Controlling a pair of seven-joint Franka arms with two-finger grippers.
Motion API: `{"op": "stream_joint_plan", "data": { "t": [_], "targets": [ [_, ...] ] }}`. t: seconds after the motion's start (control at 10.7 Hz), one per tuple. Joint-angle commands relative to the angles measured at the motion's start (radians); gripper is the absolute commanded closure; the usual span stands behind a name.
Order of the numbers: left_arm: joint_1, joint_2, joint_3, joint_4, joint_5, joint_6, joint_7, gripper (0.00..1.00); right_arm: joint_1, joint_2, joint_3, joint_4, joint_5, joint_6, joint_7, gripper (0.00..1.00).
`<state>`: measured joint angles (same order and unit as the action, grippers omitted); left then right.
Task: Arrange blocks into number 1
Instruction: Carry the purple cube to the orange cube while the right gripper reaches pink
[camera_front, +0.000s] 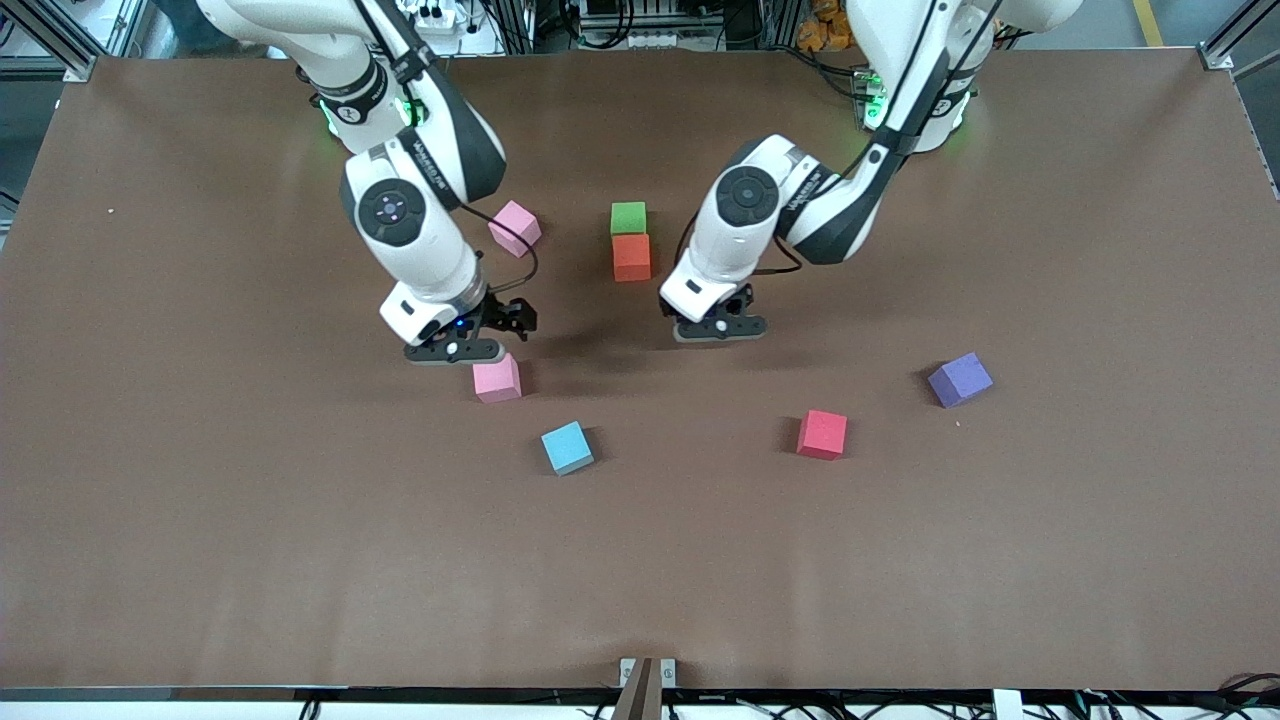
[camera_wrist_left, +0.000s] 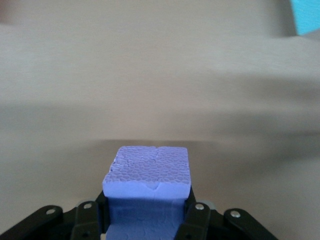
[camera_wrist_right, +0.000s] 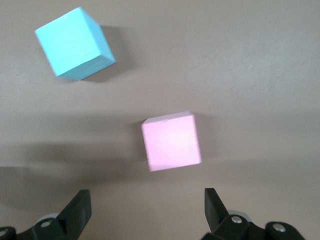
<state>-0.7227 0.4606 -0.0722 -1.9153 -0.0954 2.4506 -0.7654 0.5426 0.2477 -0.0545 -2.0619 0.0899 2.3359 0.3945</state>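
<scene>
My left gripper (camera_front: 720, 328) is shut on a purple block (camera_wrist_left: 149, 175), low over the table just nearer the camera than the orange block (camera_front: 631, 257); the front view hides that held block. The green block (camera_front: 628, 217) touches the orange one on its farther side. My right gripper (camera_front: 468, 349) hangs open right beside a pink block (camera_front: 497, 379) (camera_wrist_right: 171, 141), whose top shows ahead of the open fingers. The second pink block (camera_front: 515, 228) lies by the right arm. The light blue block (camera_front: 567, 447), red block (camera_front: 822, 434) and second purple block (camera_front: 960, 380) lie nearer the camera.
The brown table (camera_front: 200, 520) carries only the blocks. A small bracket (camera_front: 647, 672) sits at the table's front edge. The light blue block (camera_wrist_right: 75, 43) also shows in the right wrist view, and its corner (camera_wrist_left: 306, 15) in the left wrist view.
</scene>
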Motion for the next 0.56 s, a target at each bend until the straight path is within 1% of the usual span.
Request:
{"op": "stream_joint_plan", "data": {
  "t": [0.0,0.09,0.19,0.47],
  "targets": [
    [-0.093,0.111,0.041,0.132,-0.01,-0.005,0.025,1.0,-0.035,0.024,0.019,0.006,0.005,0.01,-0.092,0.0],
    [-0.14,0.145,0.07,0.165,-0.027,-0.007,0.02,1.0,-0.033,0.048,0.019,0.009,0.005,0.02,-0.108,0.0],
    [-0.171,0.154,0.084,0.167,-0.064,-0.007,0.021,1.0,-0.032,0.073,0.021,0.015,0.005,0.035,-0.137,0.0],
    [-0.218,0.164,0.092,0.156,-0.07,-0.018,0.021,1.0,-0.049,0.11,0.019,0.031,0.007,0.048,-0.16,0.0]
  ]
}}
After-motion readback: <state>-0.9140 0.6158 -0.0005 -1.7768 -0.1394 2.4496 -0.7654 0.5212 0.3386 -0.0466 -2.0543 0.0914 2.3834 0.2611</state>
